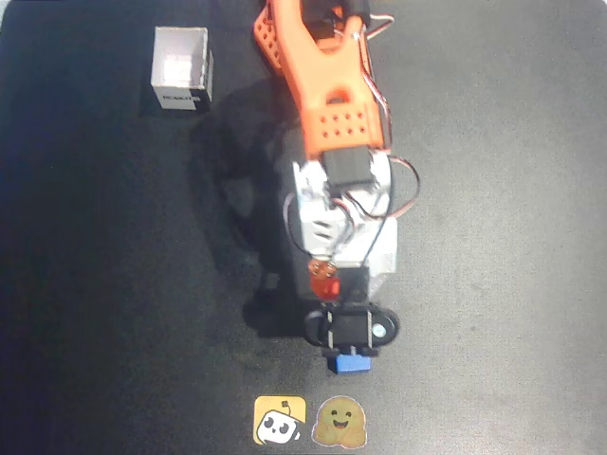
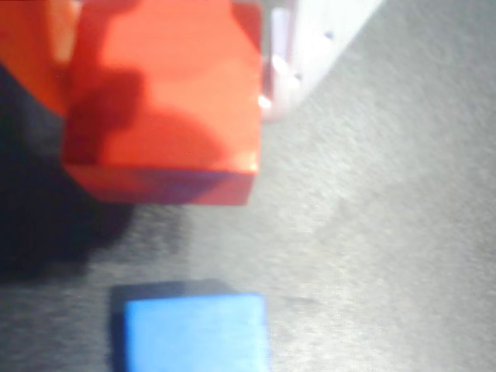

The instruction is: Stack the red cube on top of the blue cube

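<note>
Matte red cube (image 2: 163,101), matte blue cube (image 2: 194,333), grainy dark tabletop (image 2: 387,232).

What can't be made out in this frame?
- Blue cube: overhead, mostly covered by the arm; in the wrist view cut by the bottom edge.
- Red cube: wrist view blurred, top cut off; overhead, a sliver.
- Pincer: fingers hidden overhead, grip unclear.
- White box label: too small.

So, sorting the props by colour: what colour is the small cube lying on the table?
Blue: the small matte blue cube shows best in the wrist view.
</note>
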`<state>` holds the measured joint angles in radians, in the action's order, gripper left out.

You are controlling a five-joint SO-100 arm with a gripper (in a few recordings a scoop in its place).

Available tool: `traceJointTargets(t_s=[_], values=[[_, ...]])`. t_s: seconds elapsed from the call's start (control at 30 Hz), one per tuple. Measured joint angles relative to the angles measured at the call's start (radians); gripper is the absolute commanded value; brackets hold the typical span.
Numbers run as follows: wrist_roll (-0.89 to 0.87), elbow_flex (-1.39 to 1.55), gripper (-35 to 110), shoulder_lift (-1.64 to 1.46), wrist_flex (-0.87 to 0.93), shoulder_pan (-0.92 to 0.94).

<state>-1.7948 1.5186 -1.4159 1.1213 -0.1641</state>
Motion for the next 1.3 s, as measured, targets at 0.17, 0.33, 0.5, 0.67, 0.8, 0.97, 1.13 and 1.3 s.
traceJointTargets(t_s=[0.17, 0.33, 0.5, 0.67, 0.8, 0.97, 1.13, 1.3], values=[[-0.011, -0.055, 0, 0.044, 0.000, -0.012], [-0.011, -0.104, 0, 0.083, 0.000, -0.012], [-0.020, -0.170, 0, 0.135, 0.000, -0.011], [-0.029, -0.224, 0, 0.179, 0.000, -0.011], [-0.029, -0.270, 0, 0.216, 0.017, -0.011], [-0.031, -0.324, 0, 0.256, 0.031, 0.003], [-0.032, -0.360, 0, 0.287, 0.031, 0.009], [-0.032, -0.397, 0, 0.316, 0.037, 0.021]])
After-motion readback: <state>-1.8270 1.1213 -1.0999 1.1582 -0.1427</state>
